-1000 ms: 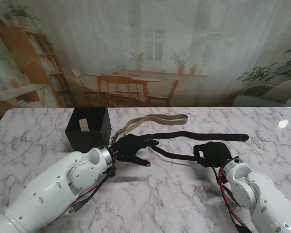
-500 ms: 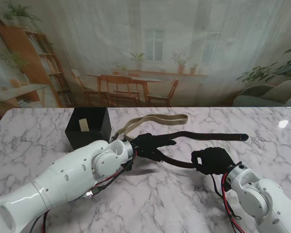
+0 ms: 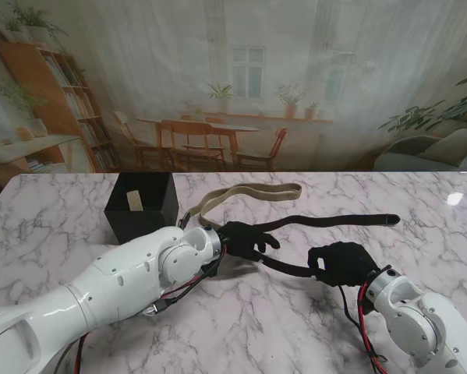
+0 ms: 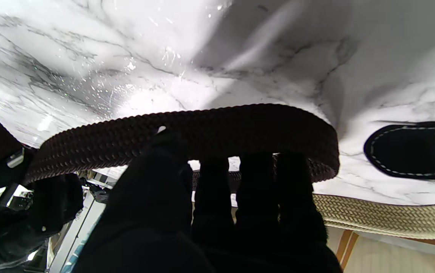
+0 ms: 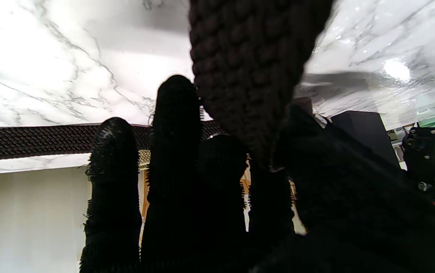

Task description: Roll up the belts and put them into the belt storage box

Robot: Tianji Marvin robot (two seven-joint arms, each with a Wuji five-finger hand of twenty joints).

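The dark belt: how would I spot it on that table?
Start at the black box on the marble table; two belts stretch rightward from it. The dark belt lies nearer to me, with both hands at it. Its neighbour, the tan belt, lies farther away, untouched.

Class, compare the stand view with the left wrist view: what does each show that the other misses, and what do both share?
Only the stand view shows the black storage box, the right robot hand gripping the dark belt, and both belts' full run.

Unlike the stand view, the left wrist view shows the dark belt's braided weave and the stitched dark tip of the tan belt.

Both show the left robot hand at the dark belt, the tan belt and the marble table.
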